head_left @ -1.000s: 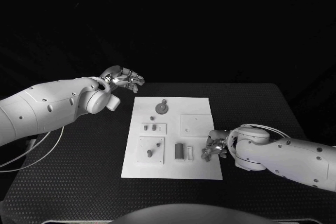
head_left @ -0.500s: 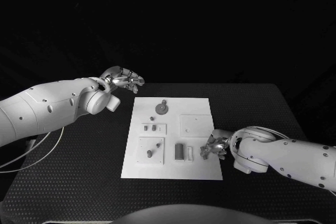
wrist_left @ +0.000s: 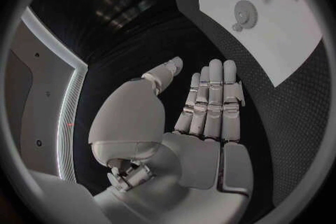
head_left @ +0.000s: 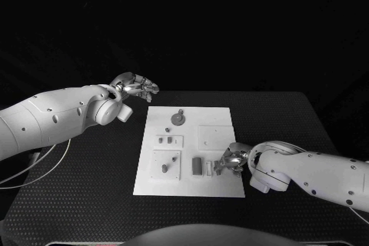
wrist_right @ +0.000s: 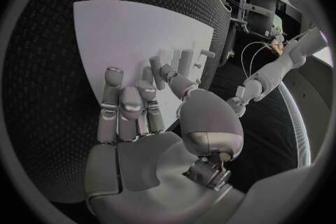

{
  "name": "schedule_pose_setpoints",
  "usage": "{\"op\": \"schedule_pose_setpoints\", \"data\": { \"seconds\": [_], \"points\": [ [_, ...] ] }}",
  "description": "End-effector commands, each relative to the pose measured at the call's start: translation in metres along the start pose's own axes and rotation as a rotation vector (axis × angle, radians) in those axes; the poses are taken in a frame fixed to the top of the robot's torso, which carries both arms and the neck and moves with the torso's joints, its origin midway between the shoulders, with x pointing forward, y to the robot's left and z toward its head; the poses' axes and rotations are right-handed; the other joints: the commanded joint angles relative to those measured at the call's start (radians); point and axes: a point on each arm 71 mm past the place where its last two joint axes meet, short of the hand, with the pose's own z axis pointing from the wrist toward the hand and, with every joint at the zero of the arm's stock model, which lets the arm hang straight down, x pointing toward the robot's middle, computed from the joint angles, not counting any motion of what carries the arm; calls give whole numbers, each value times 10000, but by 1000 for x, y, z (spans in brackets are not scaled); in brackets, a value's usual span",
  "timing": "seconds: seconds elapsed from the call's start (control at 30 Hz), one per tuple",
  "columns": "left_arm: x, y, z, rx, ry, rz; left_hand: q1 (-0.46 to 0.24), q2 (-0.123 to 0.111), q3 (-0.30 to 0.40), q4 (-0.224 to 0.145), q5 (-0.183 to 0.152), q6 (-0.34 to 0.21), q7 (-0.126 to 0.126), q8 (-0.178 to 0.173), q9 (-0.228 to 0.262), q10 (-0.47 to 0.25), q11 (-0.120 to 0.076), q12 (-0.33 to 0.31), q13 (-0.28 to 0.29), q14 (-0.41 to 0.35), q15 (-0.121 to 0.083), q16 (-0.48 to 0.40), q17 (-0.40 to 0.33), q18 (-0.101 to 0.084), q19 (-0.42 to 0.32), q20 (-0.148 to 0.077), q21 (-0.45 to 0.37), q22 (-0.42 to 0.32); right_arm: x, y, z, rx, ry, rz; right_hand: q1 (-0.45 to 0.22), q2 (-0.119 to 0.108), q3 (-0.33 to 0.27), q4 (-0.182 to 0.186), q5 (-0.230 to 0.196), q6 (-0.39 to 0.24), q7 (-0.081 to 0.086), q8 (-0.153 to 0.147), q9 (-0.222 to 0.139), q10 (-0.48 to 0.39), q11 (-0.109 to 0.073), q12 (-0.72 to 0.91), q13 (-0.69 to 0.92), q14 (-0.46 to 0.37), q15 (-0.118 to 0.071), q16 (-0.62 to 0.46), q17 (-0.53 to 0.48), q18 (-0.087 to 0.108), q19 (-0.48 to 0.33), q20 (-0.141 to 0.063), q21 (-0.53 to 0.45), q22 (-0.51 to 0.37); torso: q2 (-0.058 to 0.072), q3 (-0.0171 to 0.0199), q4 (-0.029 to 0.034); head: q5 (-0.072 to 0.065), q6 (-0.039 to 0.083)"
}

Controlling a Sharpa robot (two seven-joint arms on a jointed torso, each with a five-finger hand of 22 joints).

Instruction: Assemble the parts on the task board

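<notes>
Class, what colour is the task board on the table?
White, clearest in the head view: the task board contrasts with the black table.

- No text, label, brand, number or sign can be read in any view.
- The task board [head_left: 219,188] bears no legible marking.
- The white arms and the black surface [head_left: 92,176] carry no readable writing either.

Black table [head_left: 92,171]; white task board [head_left: 219,118] lies at its middle.

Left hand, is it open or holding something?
Open. The left hand holds nothing; in its wrist view the fingers lie straight and the palm is bare, off the task board.
</notes>
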Motion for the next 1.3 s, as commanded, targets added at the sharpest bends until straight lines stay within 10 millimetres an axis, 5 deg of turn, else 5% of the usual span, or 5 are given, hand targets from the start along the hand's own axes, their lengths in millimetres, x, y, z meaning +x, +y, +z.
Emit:
{"op": "schedule_pose_setpoints", "data": {
  "seconds": [0.03,1.3],
  "points": [
    [2,-2,0,120,128,-63,-56,-46,-26,41,41,-74,0,36,-9,-37,21,41,0,77,-11,-58,12,108,39,-48,-66,16,5,4,1,47,353,700,82,31,-46,-4,45,-111,169,20,51,95,-6,55,-7,12,-38,69,11,136,33,-63,60,211,-1,-3,-12,-13,-5],
    [2,-2,0,103,138,-65,-56,-46,-32,47,42,-76,0,46,-20,-36,21,43,0,80,-11,-71,29,106,44,-47,-80,28,13,10,11,503,1260,146,-86,-5,-144,14,44,-70,172,-8,-26,96,-3,38,-25,7,-37,66,8,136,29,-51,54,193,-3,6,-10,33,-79]
  ]
}}
